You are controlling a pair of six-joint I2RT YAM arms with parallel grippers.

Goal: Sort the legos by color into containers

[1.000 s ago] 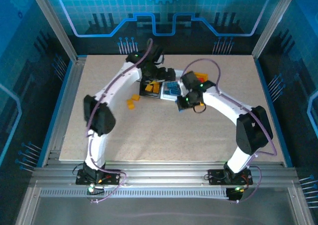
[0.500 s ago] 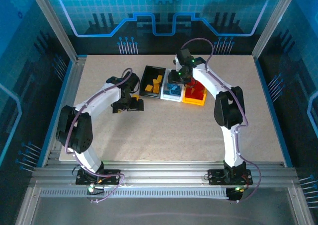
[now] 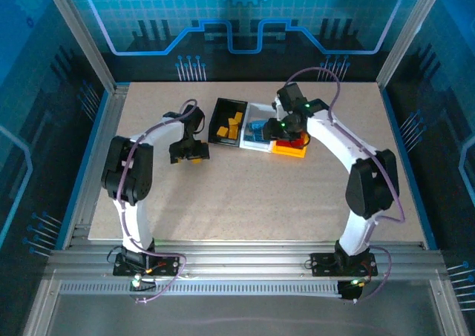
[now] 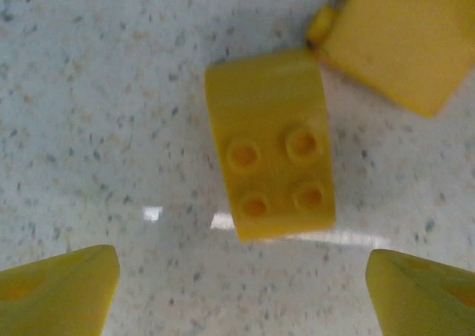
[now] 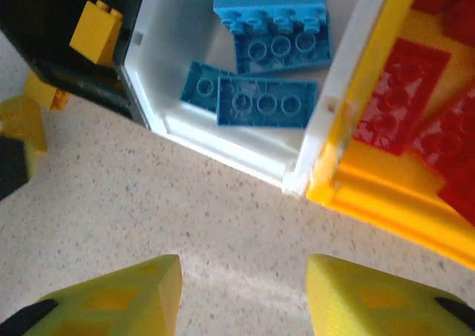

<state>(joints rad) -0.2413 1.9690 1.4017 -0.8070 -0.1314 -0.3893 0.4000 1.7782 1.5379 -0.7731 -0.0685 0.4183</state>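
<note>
Left hand [image 4: 237, 295]: open, empty — yellow brick [image 4: 271, 145] lies on the surface [image 4: 89, 113] just ahead of it.
Right hand [image 5: 241, 299]: open, empty — white bin [image 5: 215, 149] of blue bricks [image 5: 267, 99] just ahead, yellow bin [image 5: 386, 196] of red bricks [image 5: 393, 113] ahead-right.

Primary colours on speckled grey

The table [image 4: 89, 91] is pale grey-beige, flecked with dark specks; the studded lego [image 4: 271, 143] is plain yellow, as is the flat piece [image 4: 393, 39]; the black bin [image 5: 37, 10] shows yellow-orange bricks [image 5: 96, 28], the white bin [image 5: 159, 47] blue bricks [image 5: 267, 99], the yellow bin [image 5: 386, 195] red bricks [image 5: 397, 106] — left gripper [image 4: 241, 295] and right gripper [image 5: 241, 295] are yellow-fingered; the arms [image 3: 338, 143] are white with black joints.
</note>
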